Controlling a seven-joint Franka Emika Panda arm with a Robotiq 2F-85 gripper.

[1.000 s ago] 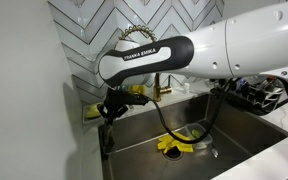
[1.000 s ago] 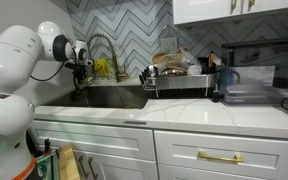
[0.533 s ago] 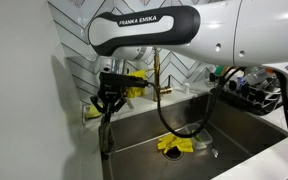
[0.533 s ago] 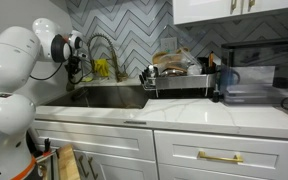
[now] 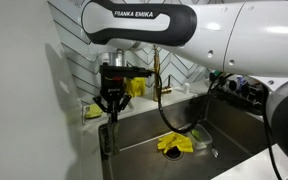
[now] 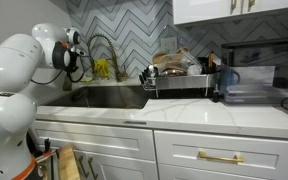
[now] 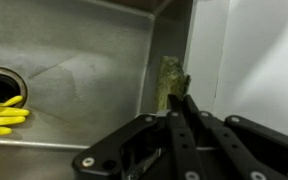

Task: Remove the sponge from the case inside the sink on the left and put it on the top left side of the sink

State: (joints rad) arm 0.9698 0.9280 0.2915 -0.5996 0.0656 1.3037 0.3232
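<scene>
Claw (image 5: 109, 103) hangs over the left end of the sink (image 5: 139, 128) in an exterior view, reads too small beside the faucet (image 6: 104, 50) in an exterior view, and on the wrist view it's pinched around the sponge, already lifted, so I judge only placing remains.

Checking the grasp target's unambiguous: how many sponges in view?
2: one is held upright in the claw in the wrist view, another lies on the counter behind the sink's left corner. Others may be hidden behind the arm.
</scene>
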